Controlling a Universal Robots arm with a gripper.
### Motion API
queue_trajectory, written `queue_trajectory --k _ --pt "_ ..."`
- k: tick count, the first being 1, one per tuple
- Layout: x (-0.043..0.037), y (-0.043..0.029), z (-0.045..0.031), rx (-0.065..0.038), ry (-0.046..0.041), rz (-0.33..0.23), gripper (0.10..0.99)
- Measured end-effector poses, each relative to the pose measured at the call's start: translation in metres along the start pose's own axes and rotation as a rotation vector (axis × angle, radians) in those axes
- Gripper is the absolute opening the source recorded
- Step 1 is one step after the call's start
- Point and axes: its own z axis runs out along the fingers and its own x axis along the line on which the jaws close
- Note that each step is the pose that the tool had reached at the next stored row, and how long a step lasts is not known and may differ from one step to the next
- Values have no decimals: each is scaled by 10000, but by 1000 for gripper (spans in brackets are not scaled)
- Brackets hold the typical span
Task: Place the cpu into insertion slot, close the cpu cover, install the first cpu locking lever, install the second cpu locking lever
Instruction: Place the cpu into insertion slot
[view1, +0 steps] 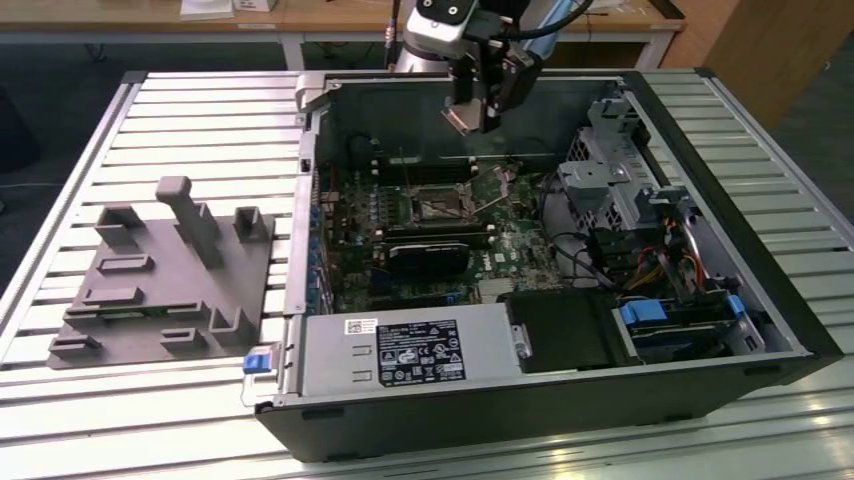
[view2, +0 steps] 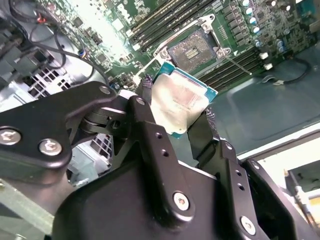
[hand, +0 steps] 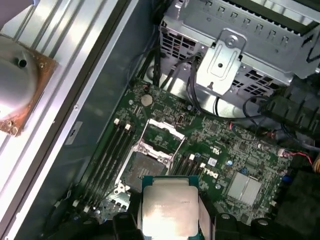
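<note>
First wrist view: cpu (hand: 169, 212) was cut off by the picture's edge and covered a corner of the insertion slot (hand: 135, 172). Second wrist view: jaws hid two cpu edges. Exterior view: arm (view1: 434, 25) ran off frame.

End effector (view2: 177, 102) clamped, arm raised

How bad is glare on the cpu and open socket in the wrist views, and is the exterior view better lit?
Second wrist view: a blown-out patch covers the motherboard beside the socket, which is readable; the cpu in the gripper shines. First wrist view: a bright reflection sits on the cpu's top; the socket lies in shade. Exterior view: even light, no glare, darker inside the case.
</note>
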Motion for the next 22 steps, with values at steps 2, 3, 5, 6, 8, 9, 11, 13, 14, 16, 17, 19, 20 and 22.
queue_trajectory --k 2,3,5,6,8,9,11,13,14,16,17,19,20,22 --pt "0 -1 1 -4 -20 229 533" --pt "0 -1 3 -7 -30 348 533" --pt "0 -1 6 -11 -52 586 533" --pt "0 -1 7 -13 -63 706 533" --pt "0 -2 11 -18 -85 958 533" --pt "1 -3 13 -21 -96 1092 533" --pt "1 -5 17 -27 -123 1394 533" --pt "2 -6 21 -32 -150 1692 533" --pt "2 -8 23 -35 -163 1837 533" --pt "5 -15 27 -40 -185 2092 533" --pt "8 -20 28 -42 -194 2197 533" --pt "17 -36 30 -44 -208 2343 533" --pt "22 -44 31 -46 -213 2408 533" --pt "31 -55 35 -48 -226 2543 533"
